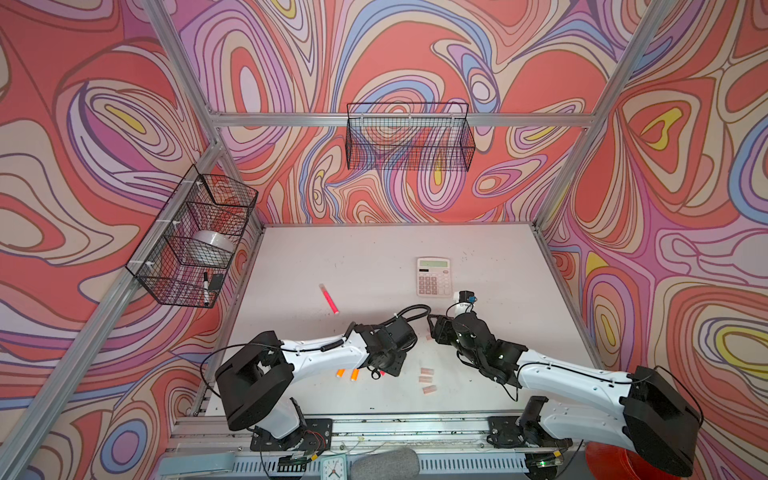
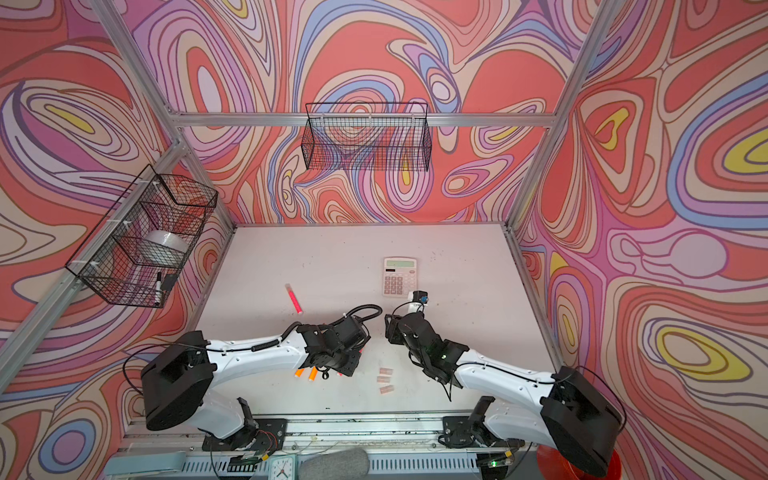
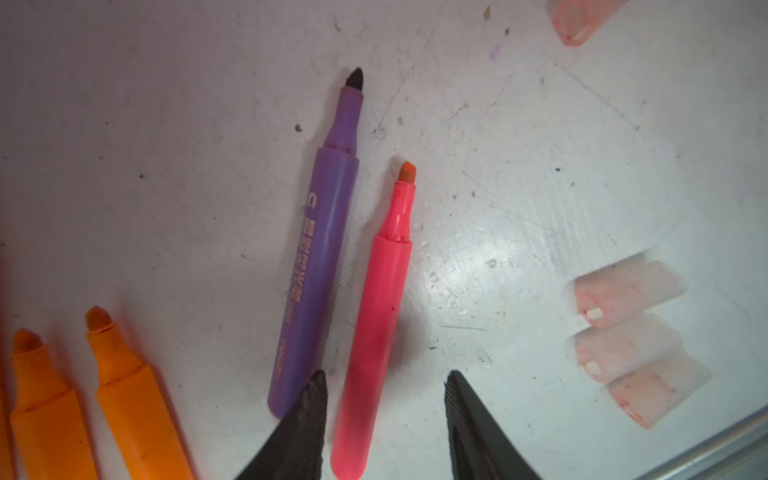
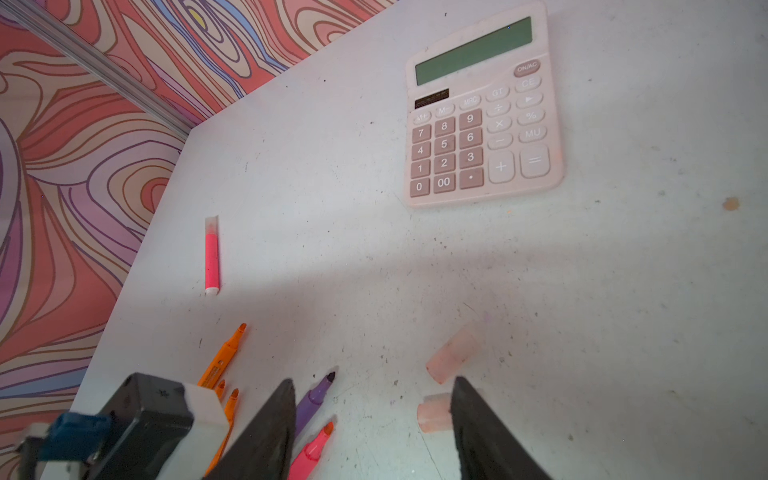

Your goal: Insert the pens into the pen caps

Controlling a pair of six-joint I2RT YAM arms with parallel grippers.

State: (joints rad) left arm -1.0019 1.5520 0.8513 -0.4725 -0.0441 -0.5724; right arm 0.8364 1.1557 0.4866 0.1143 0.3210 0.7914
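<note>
The left tool (image 3: 384, 378) is straddling the uncapped pink pen (image 3: 376, 324) on the surface (image 3: 166, 166), jaws apart; the right tool (image 4: 374, 380), jaws also apart, is hovering beside a pen cap (image 4: 432, 411). Pick-up seems underway; both are needing to close squarely next.

Smooth glossy plastic pens (image 3: 320, 270), translucent plastic pen caps (image 3: 627, 291), scuffed, speckled table (image 3: 166, 187), black metal wire basket (image 1: 409, 143).
</note>
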